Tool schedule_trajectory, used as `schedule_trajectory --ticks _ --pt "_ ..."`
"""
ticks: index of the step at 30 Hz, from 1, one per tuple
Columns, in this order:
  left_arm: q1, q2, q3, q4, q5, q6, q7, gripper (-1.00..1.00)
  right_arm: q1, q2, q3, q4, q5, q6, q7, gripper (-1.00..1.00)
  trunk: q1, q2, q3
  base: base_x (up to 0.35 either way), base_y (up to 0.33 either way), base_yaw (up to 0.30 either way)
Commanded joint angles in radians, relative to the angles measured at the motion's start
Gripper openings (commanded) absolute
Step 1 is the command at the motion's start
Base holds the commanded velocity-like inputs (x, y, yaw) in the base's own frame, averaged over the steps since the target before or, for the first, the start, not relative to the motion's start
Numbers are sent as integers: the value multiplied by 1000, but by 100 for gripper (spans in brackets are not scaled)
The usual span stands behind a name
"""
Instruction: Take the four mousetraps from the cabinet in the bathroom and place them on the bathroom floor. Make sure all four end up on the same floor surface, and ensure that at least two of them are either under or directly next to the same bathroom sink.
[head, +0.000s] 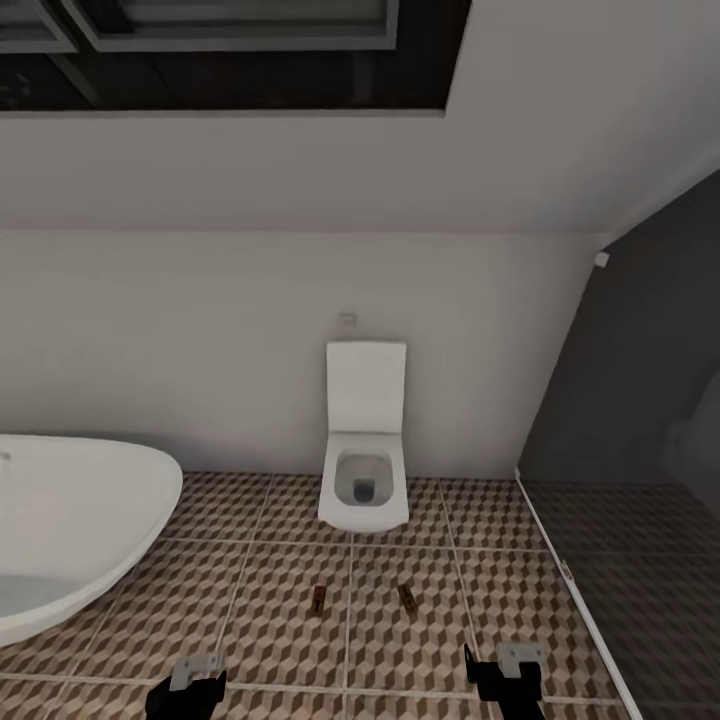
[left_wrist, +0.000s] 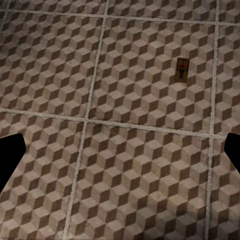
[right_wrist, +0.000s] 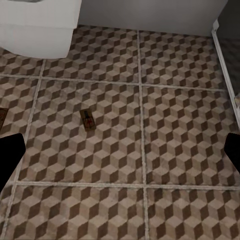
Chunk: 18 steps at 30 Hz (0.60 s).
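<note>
Black left end effector (head: 186, 697), black right end effector (head: 505, 687), grey metal brackets on top

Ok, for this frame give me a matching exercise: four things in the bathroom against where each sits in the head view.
Things:
1. bathtub
2. toilet
3. mousetraps
4. shower floor

Places:
A. against the back wall, mid-picture
B. dark area on the right, past a pale strip
C. left edge, on the patterned tiles
D. lying on the patterned tiles just in front of the toilet

Pairs: 1-C, 2-A, 3-D, 4-B
</note>
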Motion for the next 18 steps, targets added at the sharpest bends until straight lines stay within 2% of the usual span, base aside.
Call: schedule_trajectory --ticks 1,18 --pt "-1 -1 -7 3 1 -5 2 100 -1 0 9 0 -8 -2 -3 100 1 -2 0 0 0 0" --pt "-1 -1 -7 3 0 -4 2 100 -1 0 9 0 -8 -2 -3 100 1 -2 26 0 0 0"
